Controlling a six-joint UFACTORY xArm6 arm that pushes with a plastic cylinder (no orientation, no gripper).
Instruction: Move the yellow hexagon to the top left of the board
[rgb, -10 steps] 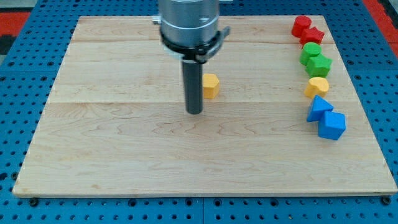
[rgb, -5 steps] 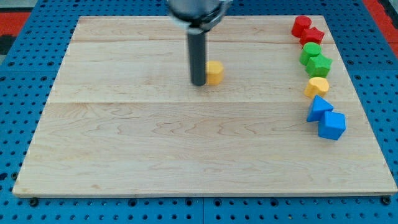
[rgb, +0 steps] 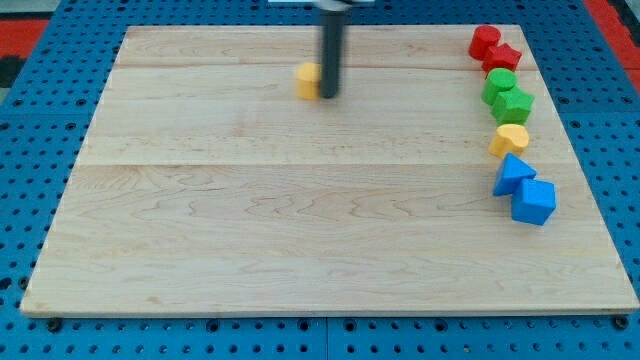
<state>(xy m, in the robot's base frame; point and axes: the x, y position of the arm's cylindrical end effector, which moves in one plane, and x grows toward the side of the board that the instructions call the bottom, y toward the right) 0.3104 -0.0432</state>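
Observation:
The yellow hexagon (rgb: 308, 80) lies on the wooden board (rgb: 200, 230), in its upper middle part, a little left of centre. My rod comes down from the view's top edge, and my tip (rgb: 329, 96) rests right against the hexagon's right side. The rod hides the hexagon's right edge.
Along the board's right edge stand two red blocks (rgb: 485, 42) (rgb: 502, 58), two green blocks (rgb: 499, 84) (rgb: 513, 104), a yellow heart-like block (rgb: 509, 140) and two blue blocks (rgb: 513, 172) (rgb: 533, 201). Blue pegboard (rgb: 30, 120) surrounds the board.
My tip went from the hexagon's left side, up and round to its right side. The hexagon moved toward the view's top and left.

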